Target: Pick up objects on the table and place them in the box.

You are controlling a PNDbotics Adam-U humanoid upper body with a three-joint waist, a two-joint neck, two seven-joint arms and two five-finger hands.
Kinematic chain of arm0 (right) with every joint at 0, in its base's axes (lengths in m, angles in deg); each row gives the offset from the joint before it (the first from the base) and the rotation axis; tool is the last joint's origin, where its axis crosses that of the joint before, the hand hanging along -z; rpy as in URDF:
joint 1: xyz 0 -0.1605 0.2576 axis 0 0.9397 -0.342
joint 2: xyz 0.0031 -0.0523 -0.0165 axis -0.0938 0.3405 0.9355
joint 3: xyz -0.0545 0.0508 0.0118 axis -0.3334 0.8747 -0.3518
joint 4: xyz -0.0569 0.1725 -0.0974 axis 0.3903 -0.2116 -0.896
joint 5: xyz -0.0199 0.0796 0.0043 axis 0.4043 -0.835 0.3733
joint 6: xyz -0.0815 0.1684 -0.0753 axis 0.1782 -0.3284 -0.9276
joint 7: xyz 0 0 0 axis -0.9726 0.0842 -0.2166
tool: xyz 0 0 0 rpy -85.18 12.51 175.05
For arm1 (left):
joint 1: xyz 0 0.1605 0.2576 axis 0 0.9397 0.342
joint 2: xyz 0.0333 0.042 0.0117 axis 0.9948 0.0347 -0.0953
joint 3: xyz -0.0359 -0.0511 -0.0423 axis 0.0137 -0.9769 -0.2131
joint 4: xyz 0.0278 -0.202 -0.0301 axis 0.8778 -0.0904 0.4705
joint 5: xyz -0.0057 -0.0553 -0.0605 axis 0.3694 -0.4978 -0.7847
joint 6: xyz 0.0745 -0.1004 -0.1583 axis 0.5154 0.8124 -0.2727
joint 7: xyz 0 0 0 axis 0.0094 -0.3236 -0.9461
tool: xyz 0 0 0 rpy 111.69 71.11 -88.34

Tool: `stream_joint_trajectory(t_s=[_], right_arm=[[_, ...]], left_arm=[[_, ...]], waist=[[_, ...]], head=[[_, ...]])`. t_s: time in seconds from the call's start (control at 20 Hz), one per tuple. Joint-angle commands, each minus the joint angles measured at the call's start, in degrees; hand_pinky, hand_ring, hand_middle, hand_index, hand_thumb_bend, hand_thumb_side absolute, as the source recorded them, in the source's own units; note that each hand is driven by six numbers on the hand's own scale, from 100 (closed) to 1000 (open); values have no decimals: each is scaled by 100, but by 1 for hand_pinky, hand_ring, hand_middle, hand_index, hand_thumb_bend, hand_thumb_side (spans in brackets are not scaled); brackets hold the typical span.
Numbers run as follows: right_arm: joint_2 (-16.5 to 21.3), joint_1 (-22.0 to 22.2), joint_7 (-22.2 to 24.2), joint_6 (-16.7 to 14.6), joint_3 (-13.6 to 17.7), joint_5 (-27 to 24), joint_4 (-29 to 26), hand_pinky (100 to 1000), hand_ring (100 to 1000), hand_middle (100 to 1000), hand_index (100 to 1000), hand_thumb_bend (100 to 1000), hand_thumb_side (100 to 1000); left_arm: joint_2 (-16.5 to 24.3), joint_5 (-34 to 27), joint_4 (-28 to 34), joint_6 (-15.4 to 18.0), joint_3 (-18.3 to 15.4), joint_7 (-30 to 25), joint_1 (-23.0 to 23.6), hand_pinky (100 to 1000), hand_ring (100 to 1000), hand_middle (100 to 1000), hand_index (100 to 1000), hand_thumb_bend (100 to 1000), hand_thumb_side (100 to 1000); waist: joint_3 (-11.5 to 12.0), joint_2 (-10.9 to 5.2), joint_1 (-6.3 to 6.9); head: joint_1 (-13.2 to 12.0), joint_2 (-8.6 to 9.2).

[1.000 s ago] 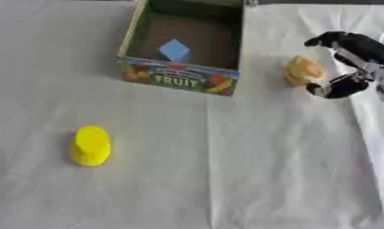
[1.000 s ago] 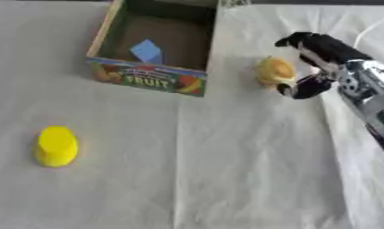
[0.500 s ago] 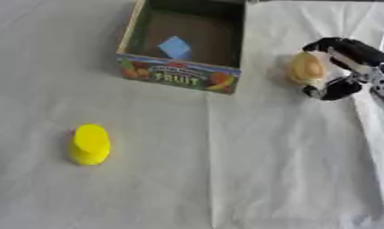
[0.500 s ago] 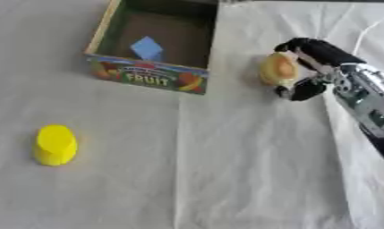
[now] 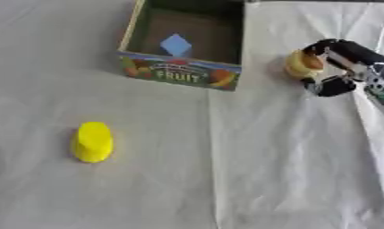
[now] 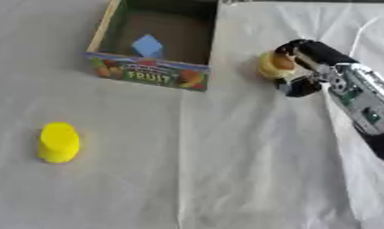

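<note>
The right hand [image 6: 303, 67] comes in from about 3 o'clock and has its fingers curled around the far side of a small rounded yellow-and-tan object [image 6: 271, 65], with the thumb curled below at the object's near side. The object looks pinched between them, though it appears to sit on the white cloth of the counter [image 6: 226, 170] and not yet lifted. The left hand shows in neither view.

The fruit box [image 5: 187, 44] stands at 12 o'clock, just beside the held object on its 9 o'clock side, open at the top, with a small blue piece [image 5: 176, 44] lying on its floor. A yellow cup-shaped toy [image 5: 93, 141] lies well apart at about 8 o'clock, untouched.

The risk, as I judge it, lies in the grip and the path. The object is round and held from the side, so it may roll out between fingers and thumb as it rises. The box wall is close at the object's side, so a low sideways carry could knock the object against the rim or push the box across the cloth. The cloth shows creases near the hand, and a dragging thumb might snag them.
</note>
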State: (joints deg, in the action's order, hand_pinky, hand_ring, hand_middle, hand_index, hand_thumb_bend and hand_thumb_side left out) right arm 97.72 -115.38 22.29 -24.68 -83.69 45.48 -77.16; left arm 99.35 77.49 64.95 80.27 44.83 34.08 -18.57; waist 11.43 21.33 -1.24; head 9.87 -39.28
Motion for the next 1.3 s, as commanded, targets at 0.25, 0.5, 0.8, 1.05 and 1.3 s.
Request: stream_joint_trajectory(t_s=[0.25,0.5,0.8,1.05,1.3], right_arm=[[200,19,-283,206,92,-367,-182,859,782,561,688,100,100],[240,-33,-445,405,243,-534,-603,842,740,517,646,100,100],[208,-703,-596,457,197,-640,-1505,832,669,481,614,100,100],[-462,-2033,43,281,-389,-349,-1474,825,658,490,621,100,100],[-1625,-2944,433,-62,-815,185,-332,830,674,507,644,100,100]], left_arm=[[72,-29,84,-32,-32,2,-47,777,778,747,823,130,562],[82,-27,84,-40,-31,0,-47,777,778,747,823,130,559],[114,-25,84,-33,-24,-5,-35,778,779,748,824,131,553],[139,-48,84,-24,33,-65,-56,779,779,748,824,134,550],[132,-97,84,0,100,-145,-136,779,780,748,825,137,543]], waist=[[-1,-109,-21],[-24,-150,-25],[-29,-204,-11],[-28,-267,1],[49,-268,45]], head=[[-10,27],[-21,34],[4,-11],[79,-62],[227,-46]])
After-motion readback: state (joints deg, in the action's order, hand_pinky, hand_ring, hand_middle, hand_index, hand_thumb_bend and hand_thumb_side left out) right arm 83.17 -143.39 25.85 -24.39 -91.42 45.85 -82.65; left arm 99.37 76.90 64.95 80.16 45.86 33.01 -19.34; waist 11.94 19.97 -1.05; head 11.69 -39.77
